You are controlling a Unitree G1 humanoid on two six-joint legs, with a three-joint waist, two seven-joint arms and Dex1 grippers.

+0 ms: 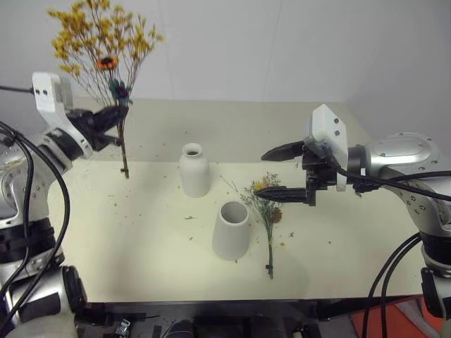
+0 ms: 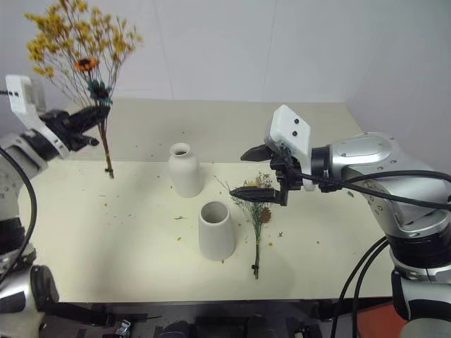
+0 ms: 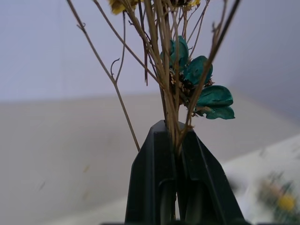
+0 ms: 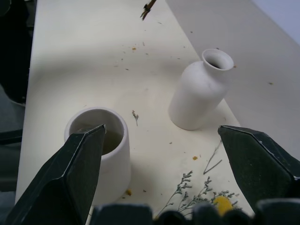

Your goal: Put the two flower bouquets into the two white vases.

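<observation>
My left gripper is shut on the stems of the dense yellow bouquet, holding it upright above the table's far left, its stem ends hanging free. In the left wrist view the black fingers pinch the stems just below a teal bloom. The sparse grey-green bouquet lies flat on the table to the right of the vases. My right gripper hovers open above its flower end. The bottle-shaped white vase stands mid-table. The wide-mouthed tapered vase stands nearer, in front of it; both are empty.
The cream table is dotted with small petal crumbs. Its front edge runs along the bottom of the eye views, and a white wall rises behind it. An orange object lies below the table's right corner.
</observation>
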